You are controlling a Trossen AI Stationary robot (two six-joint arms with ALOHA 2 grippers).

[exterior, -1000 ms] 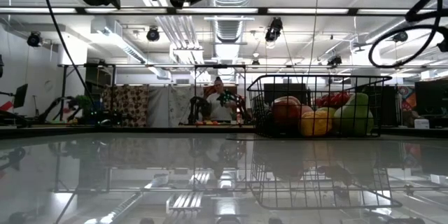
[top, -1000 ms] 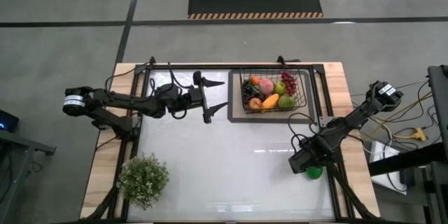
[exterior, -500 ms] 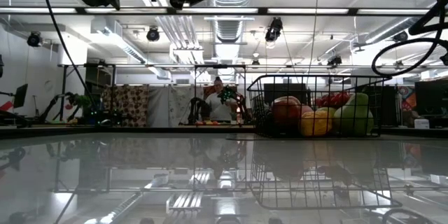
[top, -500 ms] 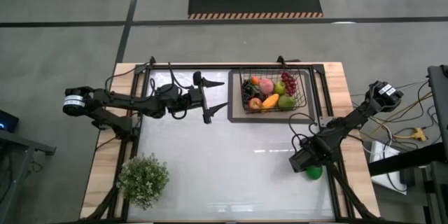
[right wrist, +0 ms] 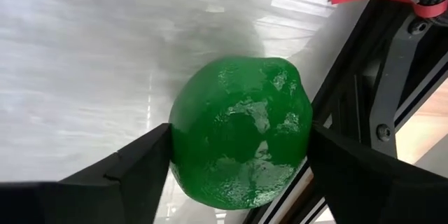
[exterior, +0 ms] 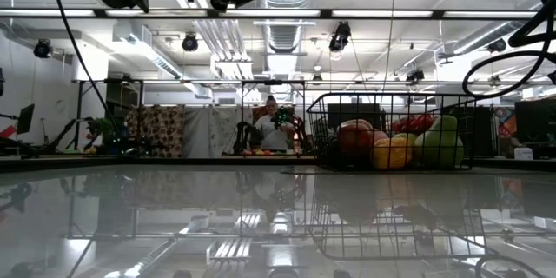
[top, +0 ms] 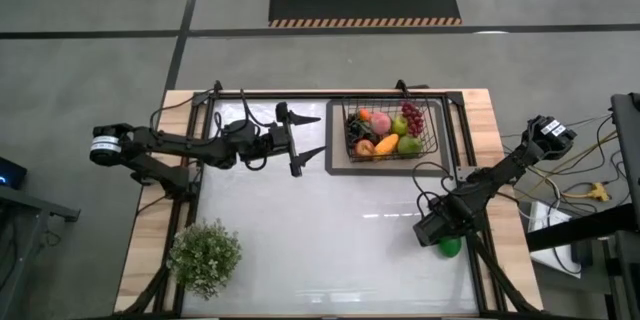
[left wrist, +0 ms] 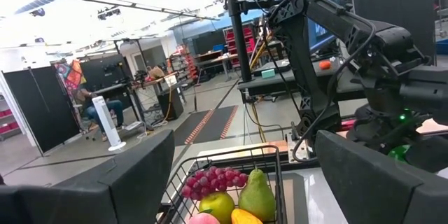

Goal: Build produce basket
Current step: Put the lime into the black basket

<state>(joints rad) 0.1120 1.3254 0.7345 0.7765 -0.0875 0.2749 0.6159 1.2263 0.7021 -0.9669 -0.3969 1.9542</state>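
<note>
You are close to done, by the look of it: one piece of produce is outside the basket and the rest is already loaded. Nearest in the high view, at the lower right of the frame, the right gripper (top: 447,241) sits over the green pepper (top: 450,246), which lies on the tabletop (top: 320,240) close to its right edge. In the right wrist view the pepper (right wrist: 240,129) fills the space between the two dark fingers, and the jaws are spread to either side of it; whether they press it yet you cannot tell. It looks glossy, lumpy and deep green, a rounded thing that could slip if pinched off-centre. A potted plant (top: 204,256) stands at the lower left, apart from all this. Farther up, the left gripper (top: 297,140) waits at upper centre with its jaws wide apart and nothing in them. Beyond, at the upper right, the basket (top: 392,130) holds grapes, a pear, an apple, a peach and a mango, heaped within the black mesh. What remains, I judge, is to carry the pepper up and drop it in.
</note>
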